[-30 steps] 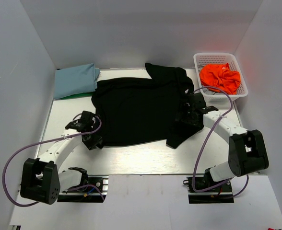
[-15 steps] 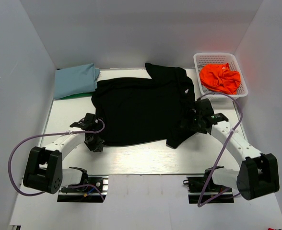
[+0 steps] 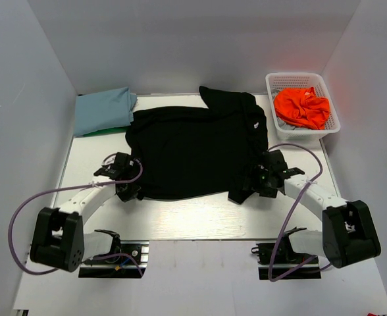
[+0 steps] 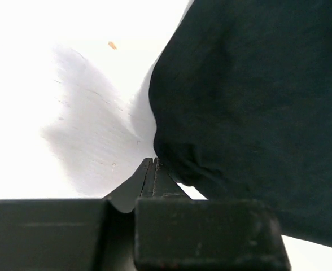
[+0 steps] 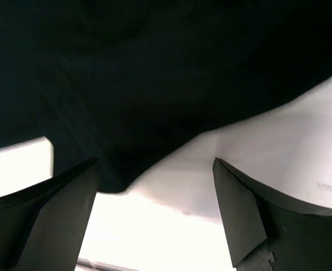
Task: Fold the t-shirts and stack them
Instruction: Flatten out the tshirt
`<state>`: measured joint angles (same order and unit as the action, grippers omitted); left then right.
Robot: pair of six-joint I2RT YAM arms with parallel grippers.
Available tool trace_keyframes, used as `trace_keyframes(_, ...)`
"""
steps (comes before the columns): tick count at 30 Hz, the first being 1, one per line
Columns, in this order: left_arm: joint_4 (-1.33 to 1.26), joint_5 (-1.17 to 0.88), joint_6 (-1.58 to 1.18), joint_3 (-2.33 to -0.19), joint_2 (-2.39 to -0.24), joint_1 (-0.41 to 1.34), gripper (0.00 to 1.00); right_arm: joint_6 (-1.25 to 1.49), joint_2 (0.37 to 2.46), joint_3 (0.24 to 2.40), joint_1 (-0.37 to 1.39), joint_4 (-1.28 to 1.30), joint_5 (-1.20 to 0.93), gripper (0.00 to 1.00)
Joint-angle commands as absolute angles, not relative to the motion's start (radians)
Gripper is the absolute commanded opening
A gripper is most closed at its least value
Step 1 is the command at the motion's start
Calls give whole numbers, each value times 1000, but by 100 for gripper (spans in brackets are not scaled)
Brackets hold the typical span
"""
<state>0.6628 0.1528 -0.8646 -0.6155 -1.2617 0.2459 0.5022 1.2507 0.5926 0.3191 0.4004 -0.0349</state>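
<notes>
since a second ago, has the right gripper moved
Yes. The right gripper has come toward the near edge of the table, farther from the white basket, along the right side of the black t-shirt.

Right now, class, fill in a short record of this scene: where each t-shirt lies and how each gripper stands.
black t-shirt: spread out in the middle of the table
light blue t-shirt: folded, far left corner
orange t-shirt: crumpled in the white basket
left gripper: shut at the black t-shirt's near left corner; grip unclear
right gripper: open, a finger on either side of its near right corner
</notes>
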Motion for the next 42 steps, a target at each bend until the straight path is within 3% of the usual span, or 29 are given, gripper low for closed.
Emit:
trace_keyframes(1, 655, 242, -864, -612, -1160, 247, 0, 560, 1278, 554, 314, 241, 26, 86)
trace_keyframes(2, 655, 242, -864, -612, -1146, 247, 0, 569, 1284, 548, 313, 203, 79, 86)
trace_keyframes(5, 678, 264, -883, -624, -1120, 236, 0, 617, 1308, 551, 311, 170, 167, 68)
trace_keyframes(6, 678, 276, -884, -624, -1108, 236, 0, 630, 1315, 557, 310, 175, 185, 48)
trace_keyframes(9, 687, 287, -893, -636, -1088, 236, 0, 626, 1301, 589, 308, 240, 244, 26)
trace_keyframes(10, 687, 296, -903, -649, -1077, 236, 0, 609, 1283, 604, 308, 259, 255, 11)
trace_keyframes(13, 687, 296, -904, -669, -1063, 247, 0, 577, 1194, 647, 310, 322, 230, 0)
trace_keyframes(17, 702, 296, -894, -687, -1010, 247, 0, 526, 1065, 713, 313, 403, 198, 0)
trace_keyframes(27, 756, 296, -873, -733, -951, 247, 0, 495, 1019, 772, 310, 563, 281, 0)
trace_keyframes(28, 747, 275, -873, -723, -951, 247, 0, 503, 1023, 766, 311, 563, 269, 8)
trace_keyframes(29, 747, 255, -873, -723, -951, 247, 0, 509, 1035, 747, 308, 564, 271, 44)
trace_keyframes(30, 732, 211, -862, -706, -977, 247, 0, 523, 1043, 739, 310, 569, 284, 60)
trace_keyframes(31, 713, 183, -845, -687, -991, 247, 5, 544, 1057, 735, 310, 575, 294, 69)
trace_keyframes(32, 713, 154, -836, -678, -1005, 247, 16, 555, 1065, 735, 308, 612, 308, 74)
trace_keyframes(33, 703, 102, -836, -669, -1018, 247, 20, 563, 1080, 744, 308, 621, 324, 79)
trace_keyframes(37, 605, -53, -751, -576, -1052, 256, 33, 532, 1083, 749, 314, 617, 232, 80)
trace_keyframes(41, 479, -246, -733, -479, -1034, 256, 54, 485, 1100, 727, 322, 542, 45, 82)
trace_keyframes(42, 465, -261, -733, -463, -1034, 265, 54, 488, 1110, 709, 324, 522, 29, 82)
